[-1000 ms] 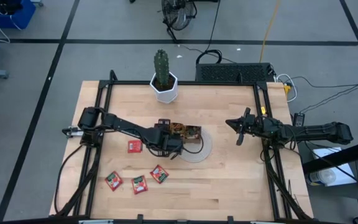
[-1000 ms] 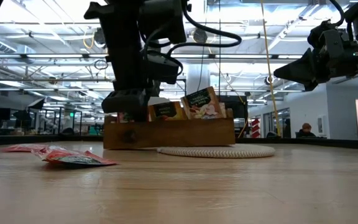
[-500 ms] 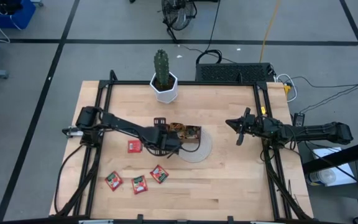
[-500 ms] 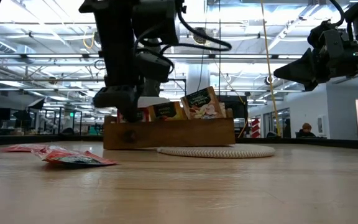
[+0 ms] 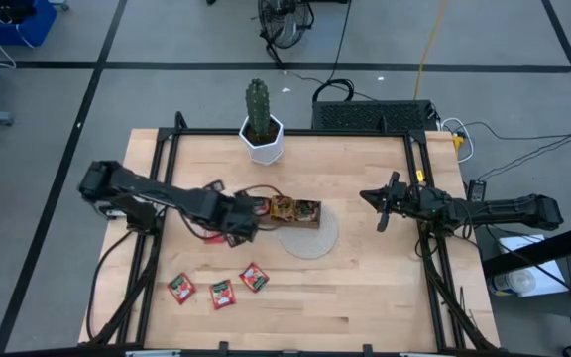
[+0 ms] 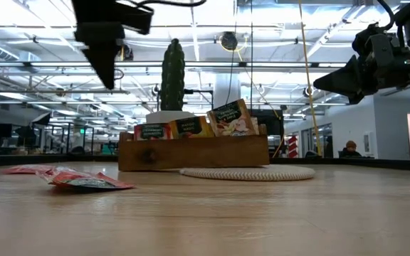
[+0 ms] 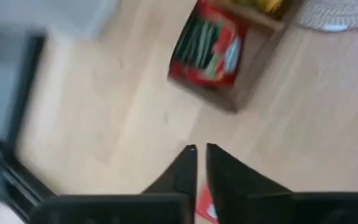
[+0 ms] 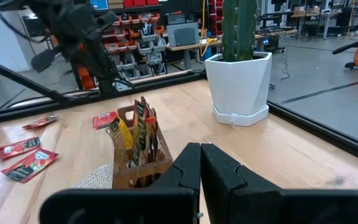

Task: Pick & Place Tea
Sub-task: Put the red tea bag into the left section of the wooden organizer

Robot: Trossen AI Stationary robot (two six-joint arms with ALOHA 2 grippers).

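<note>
The brown wooden tray stands mid-table, partly on a round woven mat, with tea sachets upright in it, one of them red at its left end. Three red sachets lie flat near the front left. Another red sachet lies beneath my left wrist. My left gripper hangs well above the table just left of the tray, pointing steeply down, its fingers barely apart with nothing between them. At the table's right edge my right gripper waits, shut and level.
A cactus in a white pot stands at the far edge behind the tray. Black frame rails run along the table's left and right sides. Bare wood lies between the tray and my right gripper.
My left gripper has risen from the tray's left end and drawn back toward the table's left edge, rolling its wrist as it went. A red sachet that it covered now stands free in the tray's left end.
</note>
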